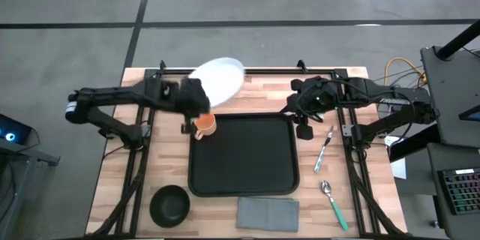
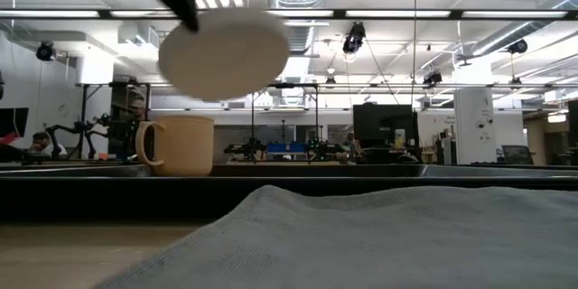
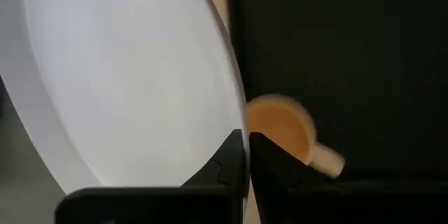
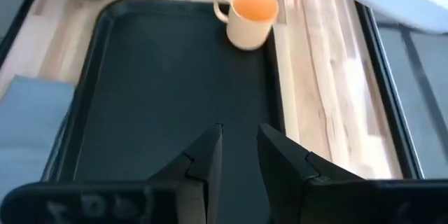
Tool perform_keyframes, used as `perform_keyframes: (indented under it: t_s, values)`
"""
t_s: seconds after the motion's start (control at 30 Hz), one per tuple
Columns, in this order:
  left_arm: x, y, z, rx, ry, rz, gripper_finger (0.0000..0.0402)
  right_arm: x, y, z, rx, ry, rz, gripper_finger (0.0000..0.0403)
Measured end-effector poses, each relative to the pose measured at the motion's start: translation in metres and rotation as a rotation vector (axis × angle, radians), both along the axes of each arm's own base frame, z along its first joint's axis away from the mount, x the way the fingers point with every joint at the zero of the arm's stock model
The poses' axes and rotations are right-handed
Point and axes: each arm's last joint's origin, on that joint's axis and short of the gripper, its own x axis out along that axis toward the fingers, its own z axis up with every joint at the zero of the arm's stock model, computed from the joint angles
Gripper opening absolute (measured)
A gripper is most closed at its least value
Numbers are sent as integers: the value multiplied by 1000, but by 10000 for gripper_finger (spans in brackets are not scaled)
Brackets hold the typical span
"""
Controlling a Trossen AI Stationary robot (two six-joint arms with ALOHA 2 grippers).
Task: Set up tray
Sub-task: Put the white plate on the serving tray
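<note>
We hold the plate [image 1: 222, 79] by its rim in our clamped left gripper [image 1: 196, 96], aloft at the tray's [image 1: 244, 187] eleven o'clock; lower it level, clear of the cup [image 1: 205, 125]; right gripper [image 1: 303, 125], fingers slightly parted, holds nothing at two o'clock.

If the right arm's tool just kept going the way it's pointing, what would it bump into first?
Probably the black tray. In the right wrist view the right tool points down over the tray's bare floor, empty, jaws slightly apart. The orange cup sits farther along, in the tray's corner, slightly off that line. Depth is hard to judge.
</note>
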Motion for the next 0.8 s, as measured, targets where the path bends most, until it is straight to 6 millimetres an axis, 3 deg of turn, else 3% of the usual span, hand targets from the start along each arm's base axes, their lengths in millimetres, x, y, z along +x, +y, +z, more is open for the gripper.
perform_keyframes:
  t_s: [0.2, 0.33, 0.5, 0.8]
  values:
    - [35, -57, 26, 73, -44, -167, 0, -7, -6, -1, 16, 37, -44, 78]
    - [58, -85, 25, 78, 4, -236, 0, -15, -8, 3, -15, 38, -94, 78]
    - [83, -106, 1, 80, 113, -241, 0, -37, -12, 13, -105, 10, -249, 71]
    - [110, -131, -51, 60, 161, -221, 0, -58, -10, 25, -91, -66, -268, 68]
